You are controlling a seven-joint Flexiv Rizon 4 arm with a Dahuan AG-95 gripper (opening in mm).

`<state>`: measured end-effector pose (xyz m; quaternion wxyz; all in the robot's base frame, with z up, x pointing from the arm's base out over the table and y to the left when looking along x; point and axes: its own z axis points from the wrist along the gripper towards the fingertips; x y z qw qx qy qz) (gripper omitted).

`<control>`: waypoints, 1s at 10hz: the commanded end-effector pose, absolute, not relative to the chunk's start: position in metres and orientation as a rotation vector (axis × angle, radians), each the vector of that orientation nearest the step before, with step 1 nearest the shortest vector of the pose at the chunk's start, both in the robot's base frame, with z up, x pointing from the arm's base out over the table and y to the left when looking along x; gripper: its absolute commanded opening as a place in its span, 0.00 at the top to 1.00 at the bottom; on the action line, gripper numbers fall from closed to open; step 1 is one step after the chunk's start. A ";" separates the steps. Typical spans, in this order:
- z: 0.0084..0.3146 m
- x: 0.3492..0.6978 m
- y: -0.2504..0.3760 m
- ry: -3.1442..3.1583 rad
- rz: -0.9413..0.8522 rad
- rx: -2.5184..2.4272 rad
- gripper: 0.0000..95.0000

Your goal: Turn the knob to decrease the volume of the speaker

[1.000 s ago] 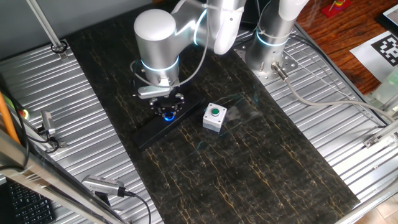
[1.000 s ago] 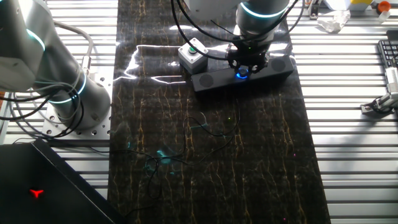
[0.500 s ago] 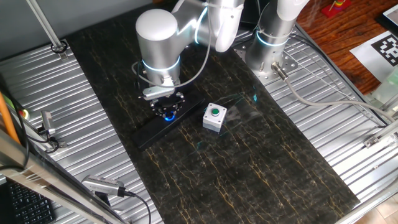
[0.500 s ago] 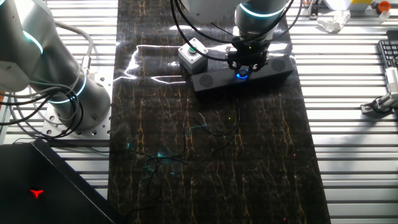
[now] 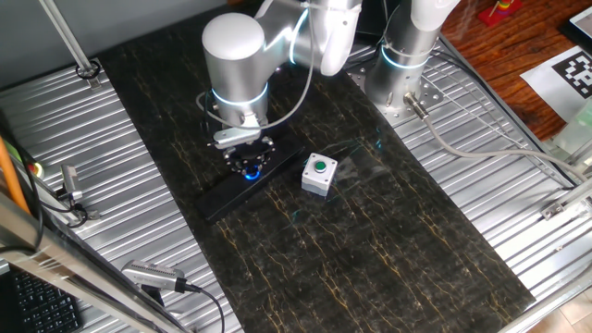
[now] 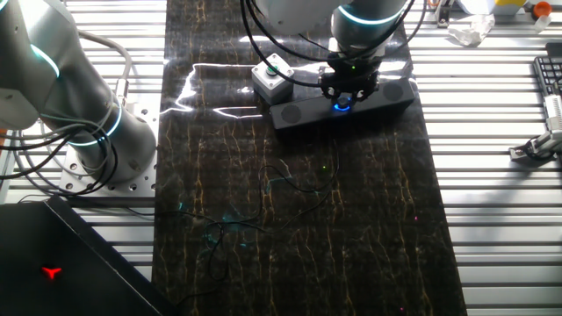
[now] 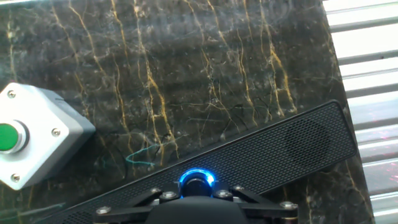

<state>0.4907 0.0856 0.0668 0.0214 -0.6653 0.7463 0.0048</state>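
Speaker (image 7: 273, 152): long stiff black bar, flat on dark marble table (image 5: 388, 240), white button box (image 5: 319, 175) just beside. Likely light, could skid under torque. Knob (image 7: 197, 182) mid-bar, blue-ringed, small, rigid; take by its rim. Gripper (image 5: 248, 165) down over knob; whether fingers pinch it, cannot tell

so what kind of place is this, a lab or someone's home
Most likely a robotics lab. A robot arm is bolted to a ribbed metal bench, working at a speaker on a dark marble-look mat, and a printed black-and-white marker lies nearby.
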 end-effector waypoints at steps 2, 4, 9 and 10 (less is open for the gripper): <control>0.067 0.491 0.085 2.332 0.014 -2.044 0.80; 0.072 0.491 0.084 2.357 0.012 -2.028 0.60; 0.100 0.493 0.084 2.545 0.042 -1.810 0.40; 0.121 0.493 0.086 2.697 0.046 -1.613 0.40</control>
